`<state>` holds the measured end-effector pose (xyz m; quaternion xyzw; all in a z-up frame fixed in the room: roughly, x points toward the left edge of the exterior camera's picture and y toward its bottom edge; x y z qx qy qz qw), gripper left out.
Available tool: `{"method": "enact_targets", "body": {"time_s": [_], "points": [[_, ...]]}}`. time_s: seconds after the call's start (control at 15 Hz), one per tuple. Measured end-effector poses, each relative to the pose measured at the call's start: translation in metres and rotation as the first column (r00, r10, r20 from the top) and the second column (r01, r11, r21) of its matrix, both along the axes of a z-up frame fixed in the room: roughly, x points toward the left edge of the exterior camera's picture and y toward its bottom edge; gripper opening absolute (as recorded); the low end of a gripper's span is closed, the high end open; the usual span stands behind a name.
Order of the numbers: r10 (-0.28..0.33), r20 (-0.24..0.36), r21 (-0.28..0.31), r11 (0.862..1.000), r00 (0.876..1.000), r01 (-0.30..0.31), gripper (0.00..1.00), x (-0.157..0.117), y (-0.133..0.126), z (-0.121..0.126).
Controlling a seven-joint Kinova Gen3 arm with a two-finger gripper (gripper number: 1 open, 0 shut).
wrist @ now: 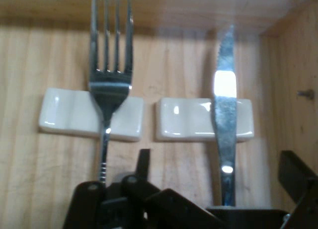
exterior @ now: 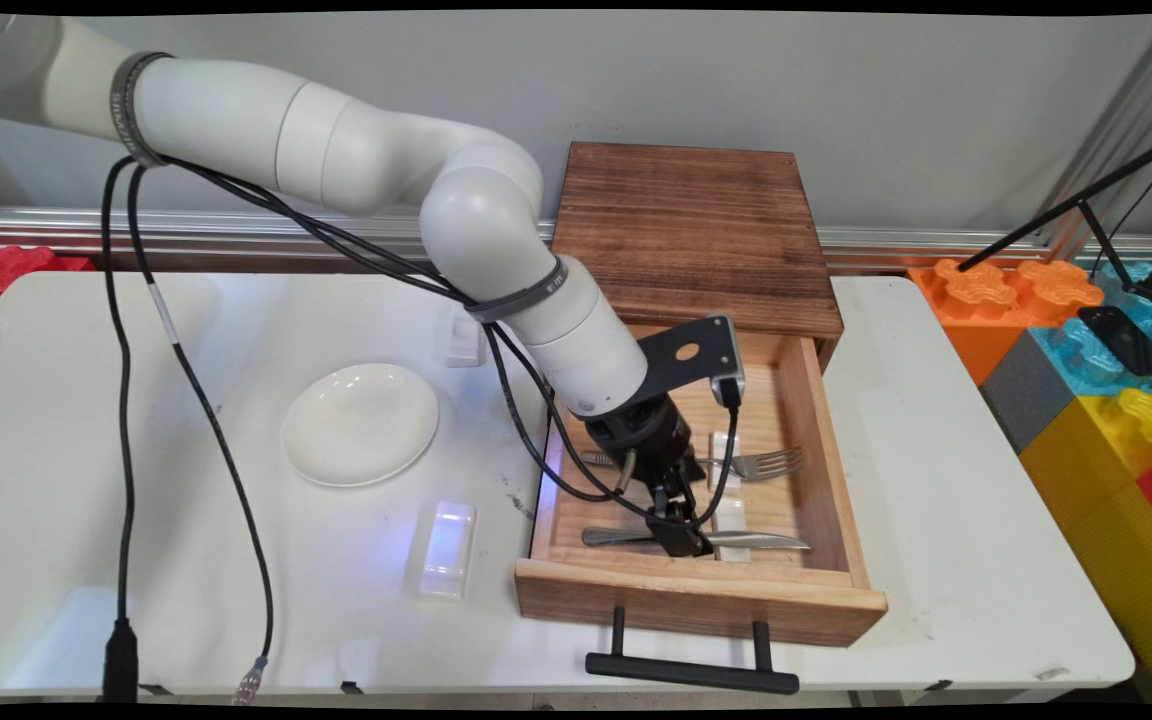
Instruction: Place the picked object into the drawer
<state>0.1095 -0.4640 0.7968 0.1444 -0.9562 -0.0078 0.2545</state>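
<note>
Black two-finger claw point(exterior: 684, 538) lowered into the open light-wood drawer point(exterior: 826, 480) of a dark wooden box on the white counter point(exterior: 936, 480), its fingers spread astride the steel knife point(wrist: 226, 119). Knife and steel fork point(wrist: 109, 85) each lie across a white ceramic rest point(wrist: 184, 119). A round white plate point(exterior: 360, 424) sits left of the drawer.

Grey wall point(exterior: 886, 90) behind white table point(exterior: 956, 520)
</note>
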Motion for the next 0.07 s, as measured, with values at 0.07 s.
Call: {"method": "enact_targets", "body": {"time_s": [0.07], "points": [[0.0, 0.0, 0.0, 1.0, 1.0, 0.0, 1.0, 0.0004, -0.0007, 0.0005]]}}
